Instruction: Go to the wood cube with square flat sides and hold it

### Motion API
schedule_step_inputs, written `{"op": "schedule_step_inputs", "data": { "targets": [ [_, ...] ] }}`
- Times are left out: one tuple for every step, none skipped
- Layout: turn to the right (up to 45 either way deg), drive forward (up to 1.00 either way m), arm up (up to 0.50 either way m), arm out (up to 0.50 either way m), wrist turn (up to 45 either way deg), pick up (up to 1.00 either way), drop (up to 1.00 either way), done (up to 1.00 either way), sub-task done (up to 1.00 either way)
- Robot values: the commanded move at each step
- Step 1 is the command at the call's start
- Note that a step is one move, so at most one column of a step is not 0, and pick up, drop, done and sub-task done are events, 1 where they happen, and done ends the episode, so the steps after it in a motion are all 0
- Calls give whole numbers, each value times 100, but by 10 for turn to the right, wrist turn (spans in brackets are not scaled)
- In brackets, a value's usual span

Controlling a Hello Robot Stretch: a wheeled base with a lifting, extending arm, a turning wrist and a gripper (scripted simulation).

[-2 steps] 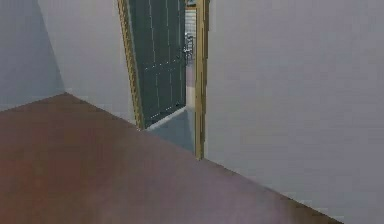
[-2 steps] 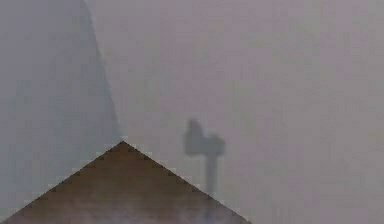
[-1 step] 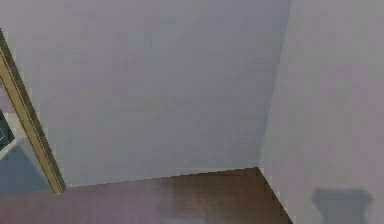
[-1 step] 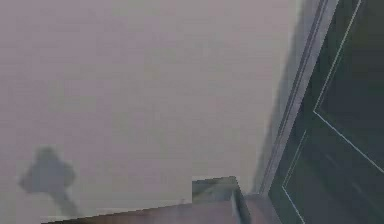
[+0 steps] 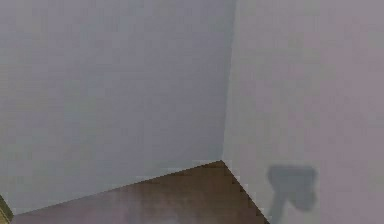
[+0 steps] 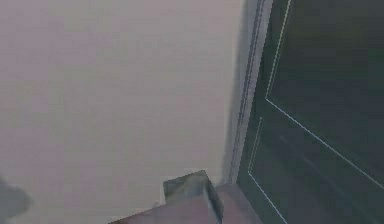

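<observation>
A room corner stands ahead in the forward view, where two pale grey walls (image 5: 120, 90) meet above a wedge of dark wood floor (image 5: 170, 195). In the arm side view a pale wall (image 6: 110, 90) stands close, with a dark panelled door (image 6: 320, 110) in a light frame at the right.
The walls leave little floor ahead in the forward view. A small yellowish edge (image 5: 5, 210) shows at the forward view's bottom left. A grey, flat-topped block (image 6: 185, 195) sits low in the arm side view, at the foot of the door frame.
</observation>
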Motion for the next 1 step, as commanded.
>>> {"op": "schedule_step_inputs", "data": {
  "targets": [
    [0, 0, 8, 0, 0, 0, 0, 0, 0]
  ]
}}
